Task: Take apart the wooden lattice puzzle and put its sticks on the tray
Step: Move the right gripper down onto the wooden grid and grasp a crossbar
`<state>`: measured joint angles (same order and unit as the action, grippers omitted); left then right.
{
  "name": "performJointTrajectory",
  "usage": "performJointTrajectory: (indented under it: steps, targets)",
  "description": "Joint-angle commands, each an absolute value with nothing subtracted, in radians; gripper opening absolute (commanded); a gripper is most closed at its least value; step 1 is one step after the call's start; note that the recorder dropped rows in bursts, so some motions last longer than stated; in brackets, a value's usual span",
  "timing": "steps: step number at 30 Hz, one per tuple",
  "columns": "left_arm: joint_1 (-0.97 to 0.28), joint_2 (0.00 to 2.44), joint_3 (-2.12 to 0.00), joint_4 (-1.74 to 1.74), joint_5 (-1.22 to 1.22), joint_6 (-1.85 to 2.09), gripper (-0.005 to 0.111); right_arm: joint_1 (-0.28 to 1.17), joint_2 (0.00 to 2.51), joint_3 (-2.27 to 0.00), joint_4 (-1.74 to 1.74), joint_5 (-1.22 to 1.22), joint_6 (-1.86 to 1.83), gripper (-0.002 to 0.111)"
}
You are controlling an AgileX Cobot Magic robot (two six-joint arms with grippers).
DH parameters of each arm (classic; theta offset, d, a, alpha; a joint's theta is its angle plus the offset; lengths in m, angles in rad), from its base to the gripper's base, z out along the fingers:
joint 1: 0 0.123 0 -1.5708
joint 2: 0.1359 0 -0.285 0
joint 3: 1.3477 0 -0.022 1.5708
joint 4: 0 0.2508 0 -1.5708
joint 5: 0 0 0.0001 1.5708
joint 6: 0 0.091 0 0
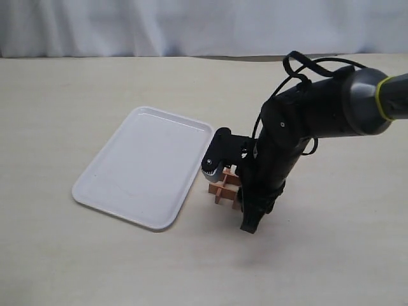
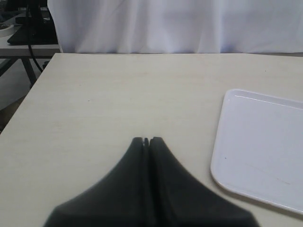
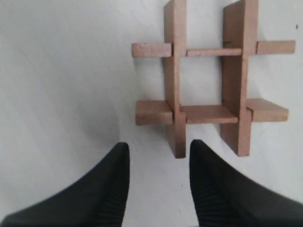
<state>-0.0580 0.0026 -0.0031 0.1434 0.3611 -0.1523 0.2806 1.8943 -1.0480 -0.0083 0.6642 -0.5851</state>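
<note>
The wooden lattice puzzle (image 3: 210, 80) lies assembled on the table as a reddish-brown "#" of interlocked sticks. In the exterior view the puzzle (image 1: 223, 189) sits just right of the tray (image 1: 143, 166), partly hidden by the right arm. My right gripper (image 3: 158, 146) is open, and the end of one stick (image 3: 176, 142) reaches just into the gap, close to one of the fingertips (image 3: 199, 151). My right gripper (image 1: 248, 220) points down at the table. My left gripper (image 2: 146, 140) is shut on nothing, over bare table beside the tray (image 2: 265, 146), which holds nothing.
A white curtain (image 1: 191, 25) closes off the far side of the table. In the left wrist view the table's edge (image 2: 28, 97) runs along one side, with a desk and cables (image 2: 28, 33) beyond it.
</note>
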Motion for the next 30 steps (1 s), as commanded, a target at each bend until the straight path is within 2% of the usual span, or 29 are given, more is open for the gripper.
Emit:
performJointTrajectory:
  steps: [1,4,5,6,7,21,30]
  targets:
    - [-0.066,0.0,0.0,0.145,0.355,-0.151,0.0,0.281,1.917,-1.052,-0.016,0.64,-0.583,0.04]
    - [-0.066,0.0,0.0,0.145,0.355,-0.151,0.0,0.281,1.939,-1.052,-0.019,0.634,-0.583,0.035]
    - [-0.066,0.0,0.0,0.145,0.355,-0.151,0.0,0.281,1.946,-1.052,-0.033,0.632,-0.583,0.026]
    - [-0.066,0.0,0.0,0.145,0.355,-0.151,0.0,0.281,1.946,-1.052,-0.053,0.634,-0.583,0.012]
    - [-0.066,0.0,0.0,0.145,0.355,-0.151,0.0,0.281,1.944,-1.052,-0.063,0.634,-0.583,0.005]
    - [-0.066,0.0,0.0,0.145,0.355,-0.151,0.0,0.281,1.92,-1.095,-0.067,0.765,-0.581,0.005]
    - [-0.066,0.0,0.0,0.145,0.355,-0.151,0.0,0.281,1.782,-1.095,-0.067,0.767,-0.581,0.005]
